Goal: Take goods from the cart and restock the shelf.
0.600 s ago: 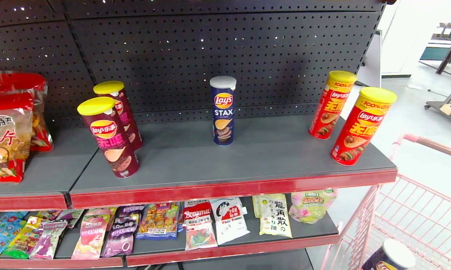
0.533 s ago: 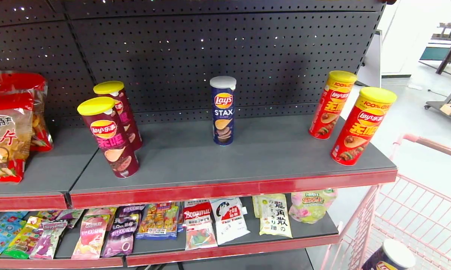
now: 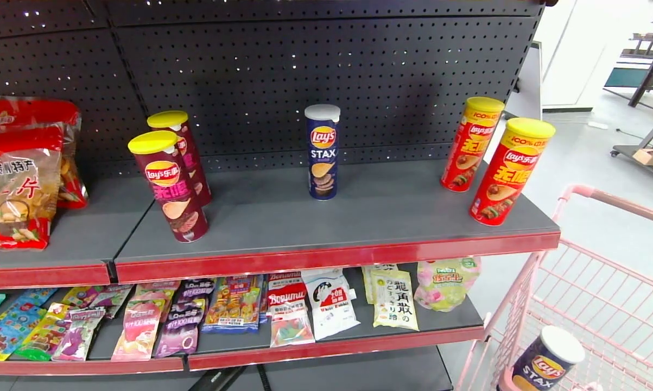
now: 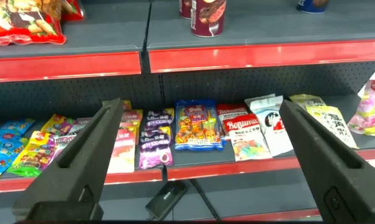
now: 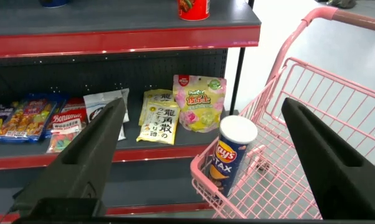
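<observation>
A dark blue chips can with a white lid stands tilted in the front corner of the pink wire cart at the lower right. The same blue can is seen in the cart ahead of my right gripper, which is open and holds nothing. On the upper shelf a matching blue can stands upright in the middle, with two maroon cans to its left and two red cans to its right. My left gripper is open and empty, level with the lower shelf.
Red snack bags lean at the upper shelf's far left. Several flat pouches cover the lower shelf. Bare shelf board lies on both sides of the middle blue can. Open floor stretches beyond the cart.
The head camera has shifted, so the whole picture moved and more of the cart and its blue can shows. Nothing on the shelves has moved.
</observation>
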